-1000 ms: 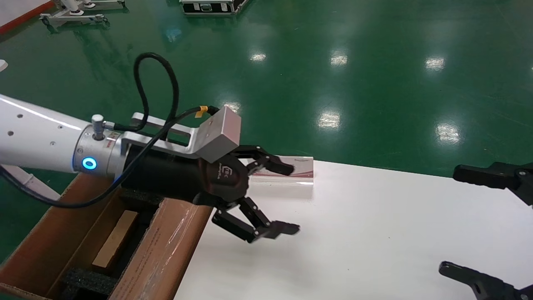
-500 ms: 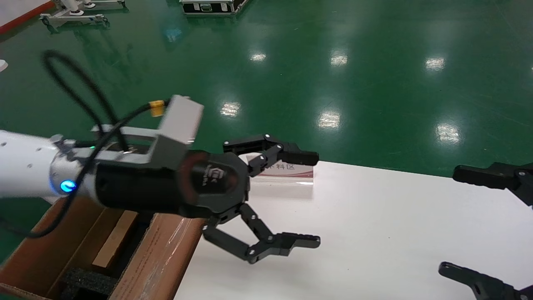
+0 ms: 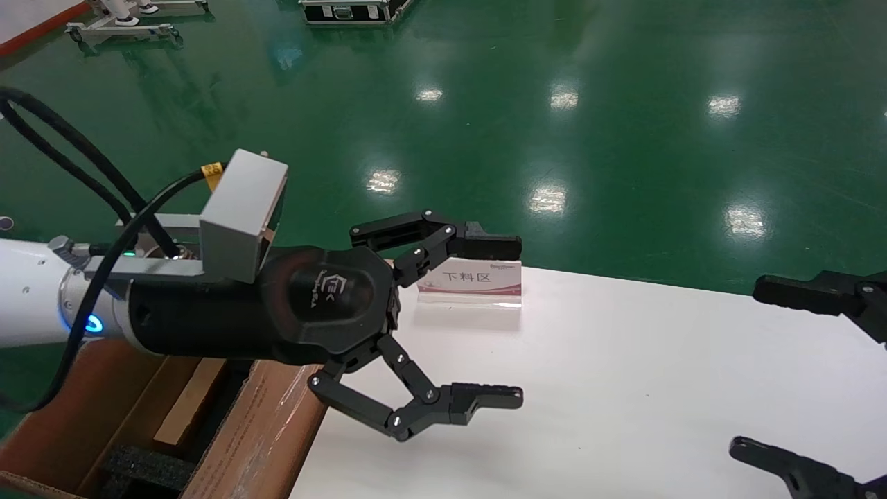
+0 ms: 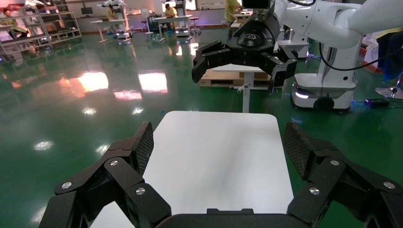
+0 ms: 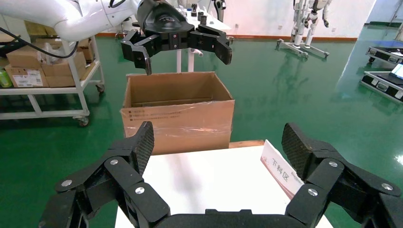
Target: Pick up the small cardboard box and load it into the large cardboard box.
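The large cardboard box (image 3: 263,416) stands at the table's left end, with black foam (image 3: 149,468) inside and clear tape on its outer side; it also shows in the right wrist view (image 5: 178,114). A slim flat brown piece with a narrow tan edge, the small cardboard box (image 3: 190,402), stands on edge inside it between the foam. My left gripper (image 3: 516,320) is open and empty. It hovers over the table's left end, just past the box's wall. In the left wrist view (image 4: 219,142) only white table lies between its pads. My right gripper (image 3: 747,366) is open and empty at the right.
A white table (image 3: 624,388) is in front of me. A small sign with red print (image 3: 470,283) stands at its far left edge. A wooden board (image 5: 244,143) lies between the table and the box. A green floor surrounds the table, and a black case (image 3: 353,10) sits far back.
My left gripper has risen and turned at the wrist, and its open jaws have moved a little out over the table. The right arm has not moved.
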Motion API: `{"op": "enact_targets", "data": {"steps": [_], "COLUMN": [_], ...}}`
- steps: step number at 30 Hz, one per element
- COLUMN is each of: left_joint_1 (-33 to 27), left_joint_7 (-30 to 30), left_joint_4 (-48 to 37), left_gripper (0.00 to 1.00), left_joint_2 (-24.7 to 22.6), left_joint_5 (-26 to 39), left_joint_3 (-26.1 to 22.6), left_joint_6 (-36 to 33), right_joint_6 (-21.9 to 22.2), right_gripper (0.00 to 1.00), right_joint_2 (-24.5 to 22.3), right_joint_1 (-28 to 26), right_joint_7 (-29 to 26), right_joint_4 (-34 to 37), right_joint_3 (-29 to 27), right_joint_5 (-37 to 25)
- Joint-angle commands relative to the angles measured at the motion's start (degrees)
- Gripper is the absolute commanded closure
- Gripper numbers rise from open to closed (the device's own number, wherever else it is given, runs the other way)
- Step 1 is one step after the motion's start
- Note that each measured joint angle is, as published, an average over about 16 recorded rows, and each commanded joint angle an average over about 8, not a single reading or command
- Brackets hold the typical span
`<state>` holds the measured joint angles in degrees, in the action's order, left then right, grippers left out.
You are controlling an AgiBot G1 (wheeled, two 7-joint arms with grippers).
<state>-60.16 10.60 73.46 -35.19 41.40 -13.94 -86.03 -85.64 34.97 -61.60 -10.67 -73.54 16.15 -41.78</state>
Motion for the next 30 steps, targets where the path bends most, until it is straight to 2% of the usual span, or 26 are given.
{"op": "enact_targets", "data": {"steps": [1, 30], "left_joint_1": [0.48, -0.54], "left_joint_7": [-0.04, 0.06], "left_joint_4": [-0.02, 0.05], "left_gripper": [0.0, 0.0], "left_joint_2": [-0.06, 0.07], "left_joint_5": [-0.15, 0.18], "left_joint_3": [0.71, -0.8], "left_joint_6": [-0.11, 0.13], "right_joint_6": [-0.01, -0.04], "right_gripper": [0.0, 0.0], "right_joint_2": [0.01, 0.02], "right_joint_1": [0.01, -0.02], "right_joint_7": [-0.02, -0.01], "right_joint_4": [-0.01, 0.02], "right_joint_3": [-0.03, -0.01], "right_joint_5": [-0.02, -0.02]}}
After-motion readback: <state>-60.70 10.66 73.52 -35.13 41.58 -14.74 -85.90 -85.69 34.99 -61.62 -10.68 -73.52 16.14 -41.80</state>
